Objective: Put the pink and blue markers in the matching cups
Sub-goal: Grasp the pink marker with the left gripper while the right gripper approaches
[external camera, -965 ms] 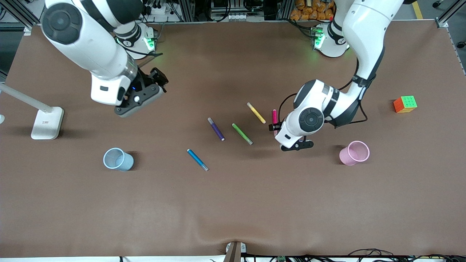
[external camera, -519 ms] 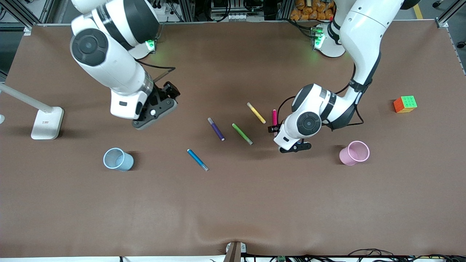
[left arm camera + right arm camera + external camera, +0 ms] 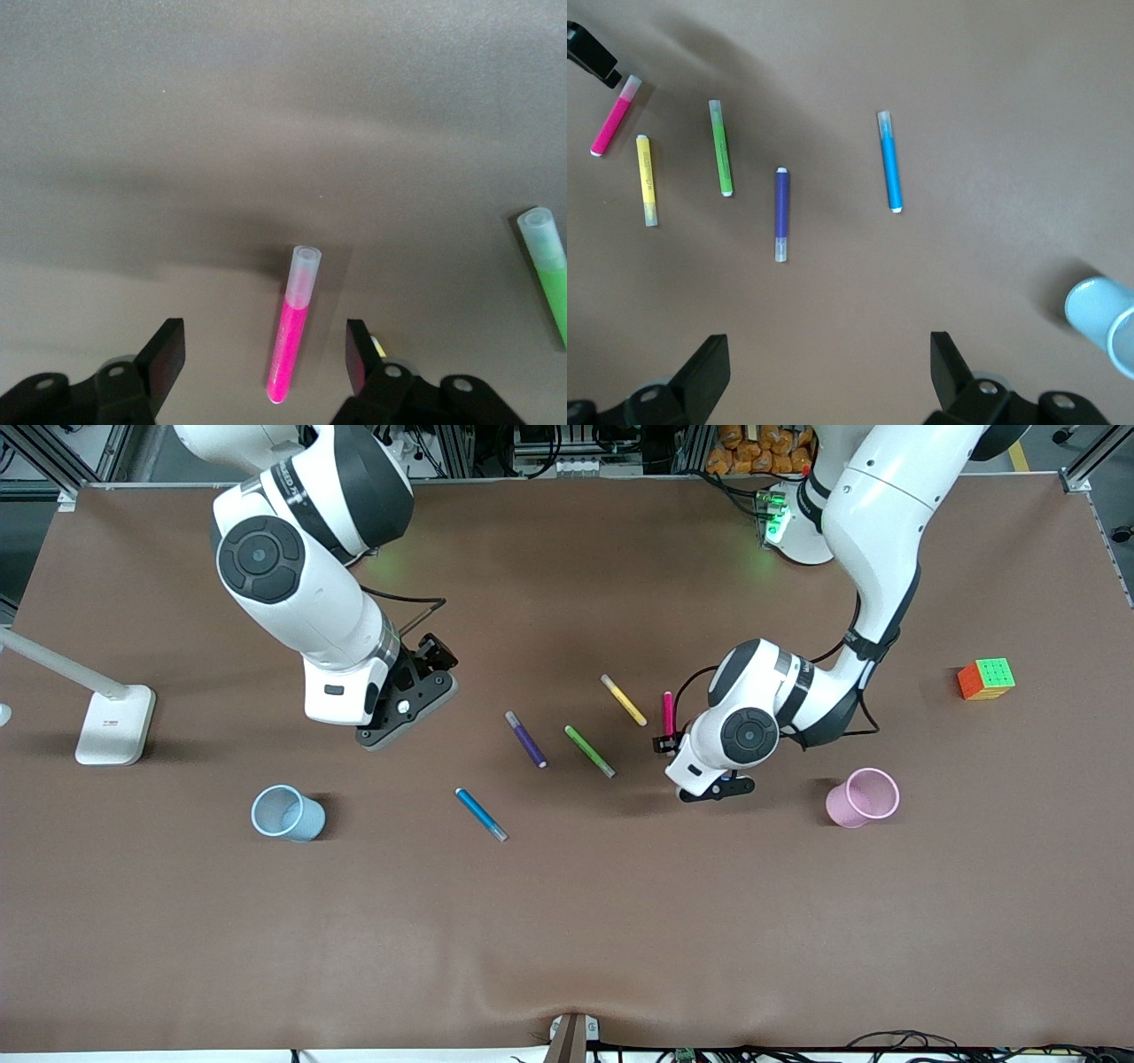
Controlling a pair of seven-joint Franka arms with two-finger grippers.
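Pink marker (image 3: 291, 336) lies between left pincer's (image 3: 264, 359) parted fingers (untouched); right pincer (image 3: 830, 370) hangs released.

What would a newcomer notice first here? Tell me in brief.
The left gripper sits low over the pink marker, its open fingers on either side of it. Beside it lie yellow, green and purple markers, with the blue marker nearer the camera.

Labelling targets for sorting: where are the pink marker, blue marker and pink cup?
pink marker (image 3: 287, 350): left wrist view, magenta barrel.
blue marker (image 3: 478, 811): front view, mid-barrel.
pink cup (image 3: 872, 792): front view, rim.
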